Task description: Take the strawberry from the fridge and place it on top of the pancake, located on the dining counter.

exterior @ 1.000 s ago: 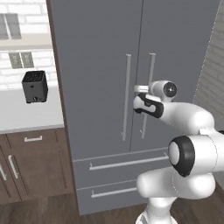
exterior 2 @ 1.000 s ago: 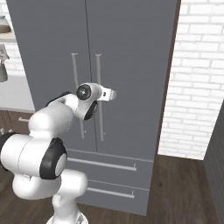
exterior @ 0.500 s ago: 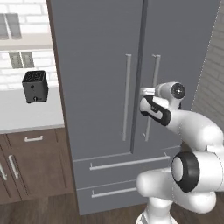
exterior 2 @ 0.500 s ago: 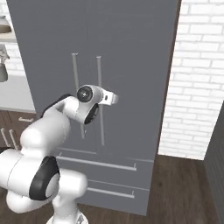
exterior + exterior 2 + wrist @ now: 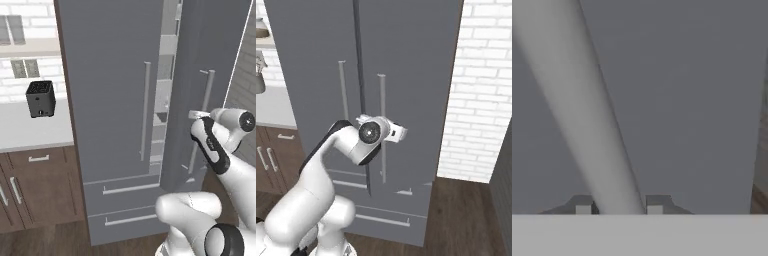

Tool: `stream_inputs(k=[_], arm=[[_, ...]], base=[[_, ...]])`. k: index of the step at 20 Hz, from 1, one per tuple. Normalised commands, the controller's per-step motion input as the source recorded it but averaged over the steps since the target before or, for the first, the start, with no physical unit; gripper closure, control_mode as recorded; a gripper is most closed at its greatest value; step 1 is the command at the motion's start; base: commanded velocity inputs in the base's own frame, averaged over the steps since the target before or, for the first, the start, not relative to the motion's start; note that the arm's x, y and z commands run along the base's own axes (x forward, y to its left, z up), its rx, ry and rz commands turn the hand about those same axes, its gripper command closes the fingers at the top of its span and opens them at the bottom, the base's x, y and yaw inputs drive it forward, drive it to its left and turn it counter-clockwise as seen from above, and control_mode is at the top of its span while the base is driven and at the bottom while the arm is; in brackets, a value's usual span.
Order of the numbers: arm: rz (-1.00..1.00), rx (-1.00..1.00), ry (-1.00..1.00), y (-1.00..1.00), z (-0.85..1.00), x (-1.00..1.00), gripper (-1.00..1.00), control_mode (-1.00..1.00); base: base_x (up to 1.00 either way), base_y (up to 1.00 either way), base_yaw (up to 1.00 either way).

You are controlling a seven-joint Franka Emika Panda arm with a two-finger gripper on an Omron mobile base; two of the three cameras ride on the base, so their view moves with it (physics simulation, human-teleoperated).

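Observation:
The tall grey fridge (image 5: pixel 110 100) fills the left base view, and its right door stands slightly ajar. Through the gap I see pale shelves (image 5: pixel 165 95). My gripper (image 5: pixel 199 116) is shut on the right door's silver bar handle (image 5: pixel 206 100), about halfway up it. From the right base view the gripper (image 5: pixel 383 127) sits on that same handle (image 5: pixel 381 100). In the hand view the handle (image 5: pixel 577 100) runs between the two fingertips of the gripper (image 5: pixel 618 207). The strawberry is hidden inside the fridge. The pancake and the dining counter are out of view.
A black toaster (image 5: pixel 40 98) stands on the white counter (image 5: pixel 30 130) left of the fridge, above dark brown cabinets (image 5: pixel 35 190). Grey fridge drawers (image 5: pixel 125 200) lie below the doors. A white brick wall (image 5: pixel 481 100) stands close on the right.
My gripper has shut on the right door's handle and the hand has drawn back and to the right. The right door has swung out, opening a gap between the doors.

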Motion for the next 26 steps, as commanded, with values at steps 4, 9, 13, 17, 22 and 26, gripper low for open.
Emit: stream_inputs(k=[4,9,13,17,22,26], arm=[[-0.04,0.12,0.06,-1.0,0.22,-0.77,1.0,-1.0],[-0.03,0.08,0.06,-0.86,0.21,-0.69,-1.0,-1.0],[-0.01,0.02,0.01,-0.39,0.33,-0.74,-1.0,-1.0],[-0.01,-0.1,0.01,0.1,0.48,-0.88,-1.0,-1.0],[0.0,-0.3,0.01,0.63,0.41,-0.84,-1.0,-1.0],[0.0,-0.55,0.38,0.97,0.24,-0.02,-1.0,-1.0]], base=[[0.0,0.0,0.0],[0.0,0.0,0.0],[0.0,0.0,0.0],[0.0,0.0,0.0],[0.0,0.0,0.0],[0.0,0.0,0.0]])
